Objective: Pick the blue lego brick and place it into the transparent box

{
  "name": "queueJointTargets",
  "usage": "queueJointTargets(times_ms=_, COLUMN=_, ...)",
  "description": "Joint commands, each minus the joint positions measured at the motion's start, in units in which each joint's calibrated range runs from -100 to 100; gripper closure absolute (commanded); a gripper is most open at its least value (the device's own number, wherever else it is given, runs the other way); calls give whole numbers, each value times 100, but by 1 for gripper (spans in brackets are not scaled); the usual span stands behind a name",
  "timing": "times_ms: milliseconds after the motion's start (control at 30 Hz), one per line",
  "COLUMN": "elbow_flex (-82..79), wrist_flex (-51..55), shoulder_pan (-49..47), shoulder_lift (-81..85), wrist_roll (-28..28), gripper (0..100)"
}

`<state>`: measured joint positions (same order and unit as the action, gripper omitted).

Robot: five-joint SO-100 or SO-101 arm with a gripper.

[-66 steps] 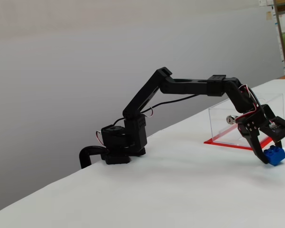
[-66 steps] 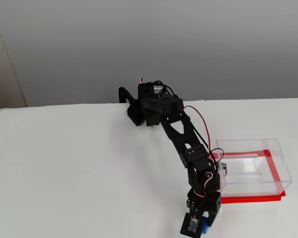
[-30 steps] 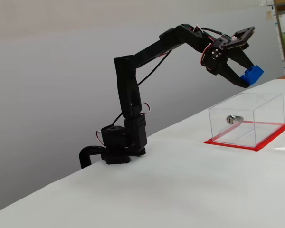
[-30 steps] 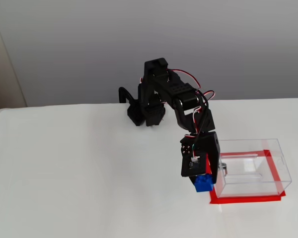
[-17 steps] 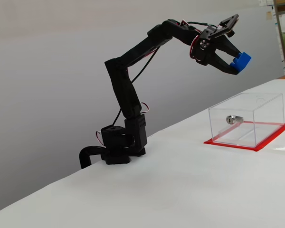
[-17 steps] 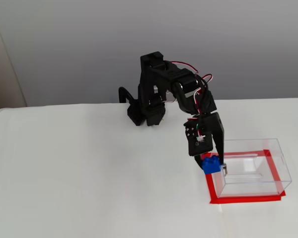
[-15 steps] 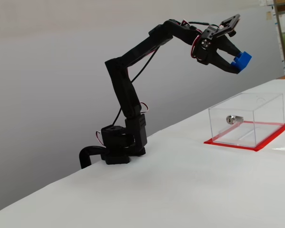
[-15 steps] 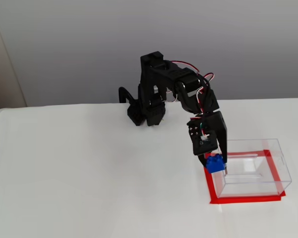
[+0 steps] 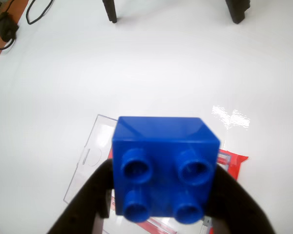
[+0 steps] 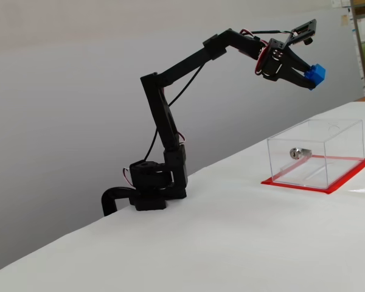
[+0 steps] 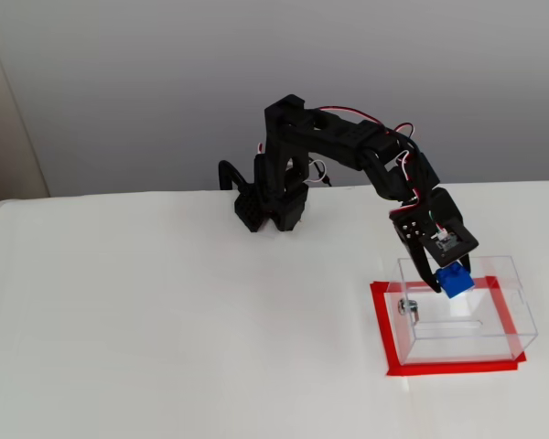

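The blue lego brick [image 9: 165,165] fills the wrist view, studs toward the camera, with my gripper [image 9: 161,204] shut on its sides. In both fixed views the gripper [image 10: 309,78] [image 11: 446,282] holds the blue lego brick [image 10: 317,73] [image 11: 455,281] high in the air. The transparent box [image 10: 316,152] [image 11: 462,311] stands on the table with a red base rim and a silver lock [image 10: 297,152] on one wall. The brick hangs over the box's near-arm part. In the wrist view the transparent box [image 9: 90,161] shows below the brick.
The arm's black base [image 10: 151,188] [image 11: 265,206] is clamped at the table's far edge. White tabletop [image 11: 165,320] spreads around the box. Black cables [image 9: 19,19] lie at the top left of the wrist view.
The arm has lifted and swung the brick from beside the box's left wall to above the box. The grip on the brick is unchanged.
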<state>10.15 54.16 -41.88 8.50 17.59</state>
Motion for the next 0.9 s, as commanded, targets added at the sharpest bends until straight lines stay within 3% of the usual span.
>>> queueJointTargets(times_ms=0, elbow_flex=332, wrist_flex=-98, shoulder_pan=-318, shoulder_lift=-99, wrist_roll=-36, gripper=86)
queueJointTargets(times_ms=500, elbow_flex=341, wrist_flex=-1108, shoulder_pan=-1176, shoulder_lift=-888, wrist_roll=-42, gripper=86)
queueJointTargets(times_ms=867, elbow_flex=332, wrist_flex=-1090, shoulder_pan=-1376, shoulder_lift=-1058, wrist_roll=-36, gripper=86)
